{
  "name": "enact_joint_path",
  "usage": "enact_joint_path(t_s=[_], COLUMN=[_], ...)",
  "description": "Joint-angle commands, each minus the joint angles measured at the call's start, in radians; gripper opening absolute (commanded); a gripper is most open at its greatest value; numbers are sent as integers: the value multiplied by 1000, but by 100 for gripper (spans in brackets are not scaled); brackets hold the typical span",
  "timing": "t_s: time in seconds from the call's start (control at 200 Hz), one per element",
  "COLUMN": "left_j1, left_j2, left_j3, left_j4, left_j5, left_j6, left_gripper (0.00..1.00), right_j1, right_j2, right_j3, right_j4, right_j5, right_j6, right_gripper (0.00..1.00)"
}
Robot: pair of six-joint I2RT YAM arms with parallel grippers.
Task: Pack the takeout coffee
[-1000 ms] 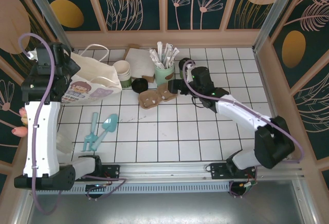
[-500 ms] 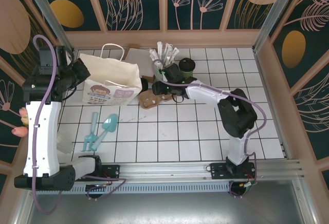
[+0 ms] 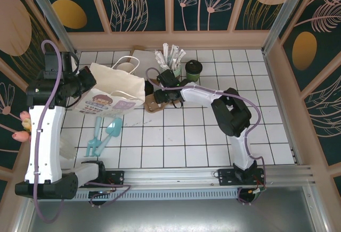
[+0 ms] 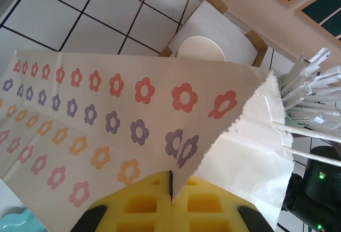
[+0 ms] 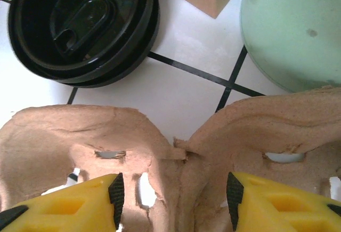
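The left gripper (image 4: 171, 183) pinches a paper bag (image 4: 106, 96) printed with coloured flowers.

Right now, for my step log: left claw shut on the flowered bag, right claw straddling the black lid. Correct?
Not the lid: the right wrist view shows the right claw straddling the cardboard cup carrier; the black lid lies beyond.

There is one white paper bag with flower prints (image 3: 114, 91). There is one small dark green paper cup with a round black lid (image 3: 193, 70). One pale green cup (image 5: 293, 30) holds lots of white wrapped sticks (image 3: 168, 56), too many to count. There is one brown cardboard cup tray (image 3: 153, 106). There are two teal plastic spoons or forks (image 3: 113, 127). There is one pile of loose round black plastic lids (image 5: 80, 24), but I cannot tell how many are in it.
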Motion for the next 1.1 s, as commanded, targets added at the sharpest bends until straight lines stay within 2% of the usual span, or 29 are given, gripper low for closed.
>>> enact_joint_path(t_s=[0.0, 0.115, 0.295, 0.47, 0.641, 0.946, 1.096], left_j1=[4, 4, 4, 3, 2, -18, -117], left_j2=[-14, -16, -20, -39, -64, -115, -126], left_j3=[-12, -16, -36, -69, -93, -109, -159], left_j4=[1, 5, 17, 59, 41, 61, 166], left_j5=[20, 20, 41, 166, 219, 334, 336], left_j6=[21, 21, 21, 44, 25, -104, -209], left_gripper=[0, 0, 0, 0, 0, 0, 0], right_j1=[11, 18, 19, 17, 1, -50, -101], right_j2=[24, 32, 39, 14, -63, -235, -319], right_j3=[35, 32, 32, 20, -58, -257, -359], right_j4=[-36, -41, -47, -60, -62, -87, -76], right_j5=[40, 45, 61, 87, 92, 112, 124], right_j6=[-10, -7, -6, -7, -2, 17, 36], right_gripper=[55, 55, 49, 35, 23, 20, 20])
